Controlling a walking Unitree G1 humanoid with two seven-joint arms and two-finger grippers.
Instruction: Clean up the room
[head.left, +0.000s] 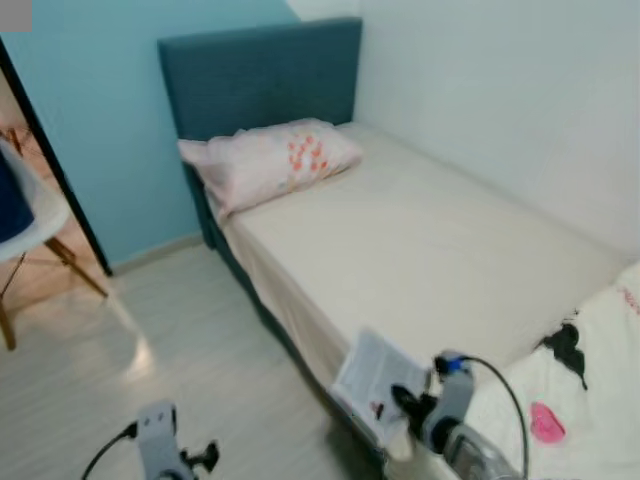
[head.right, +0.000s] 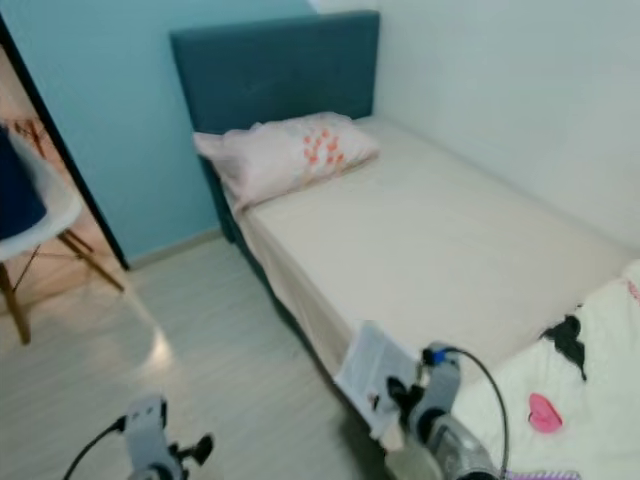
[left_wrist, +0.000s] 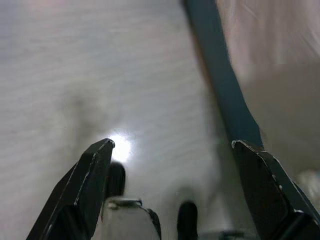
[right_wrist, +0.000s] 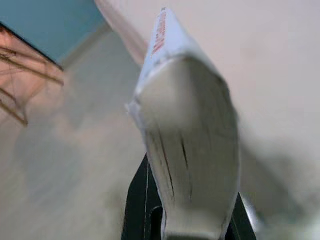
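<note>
Gripping a white paperback book (head.left: 372, 385), the right gripper (head.left: 408, 405) is held over the bed's (head.left: 420, 250) near side edge, jaws closed on the book's lower end. The book is judged light but floppy, its pages apt to fan, so a hold near the spine is advised. The left gripper (left_wrist: 170, 200) hangs over the floor (head.left: 150, 340), jaws spread, empty.

A low bed with a cream sheet (head.left: 420, 250) and teal padded headboard (head.left: 260, 75) is standing against a white wall (head.left: 500, 90), beside pale wooden flooring (head.left: 150, 350).
</note>
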